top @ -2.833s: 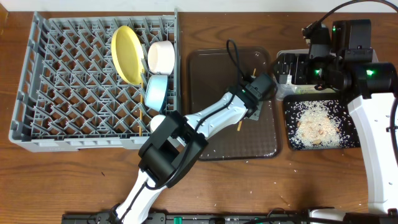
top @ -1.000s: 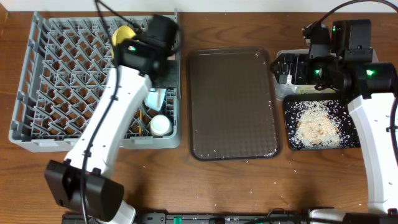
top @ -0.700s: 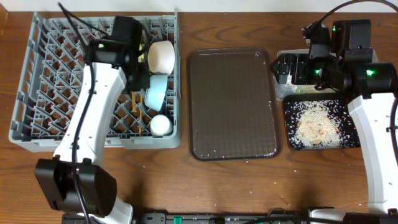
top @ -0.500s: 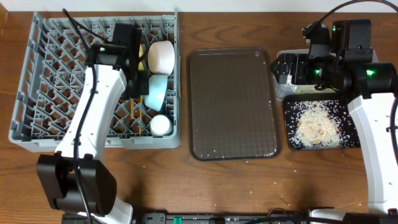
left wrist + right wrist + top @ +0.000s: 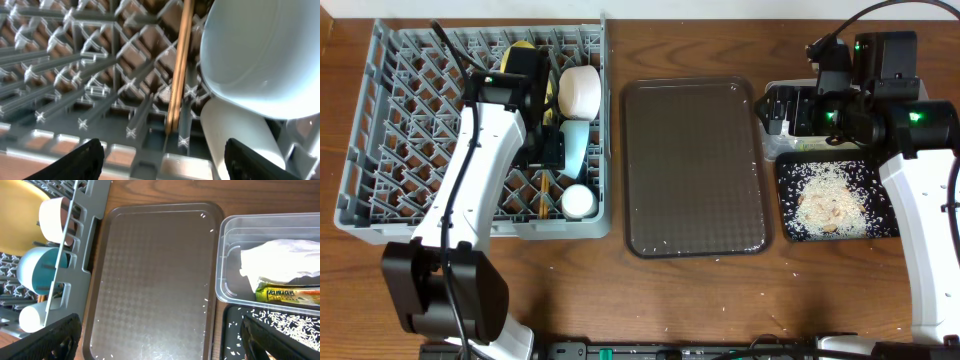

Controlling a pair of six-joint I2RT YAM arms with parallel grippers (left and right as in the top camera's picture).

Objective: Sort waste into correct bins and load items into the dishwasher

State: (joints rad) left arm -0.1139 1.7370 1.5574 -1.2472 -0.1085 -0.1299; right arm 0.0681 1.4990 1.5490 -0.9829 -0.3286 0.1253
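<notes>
Two hands are mine here, and the left hand (image 5: 162,150) does the work: it hangs low over the near right corner of the dish rack (image 5: 390,150), fingers spread wide with nothing between them. The chopsticks (image 5: 177,75) lie in the lattice right under it, just beside the light-blue bowl (image 5: 260,55) and the white cup (image 5: 240,135). I judge the loading step all but done, since the white bowl (image 5: 578,90) and the yellow plate (image 5: 520,48) also stand in the rack's right column. My next move should be a straight lift, because the pegs and the blue bowl's rim crowd my fingers closely and a sideways swing could knock the bowl over. My right hand (image 5: 160,330) hovers spread and empty near the clear tub (image 5: 226,287), which holds the paper wrapper (image 5: 280,262). Rice grains (image 5: 825,195) fill the black tray (image 5: 885,228). A few stray grains dot the brown tray (image 5: 695,165) and the desk (image 5: 720,300), so some waste may be left.
</notes>
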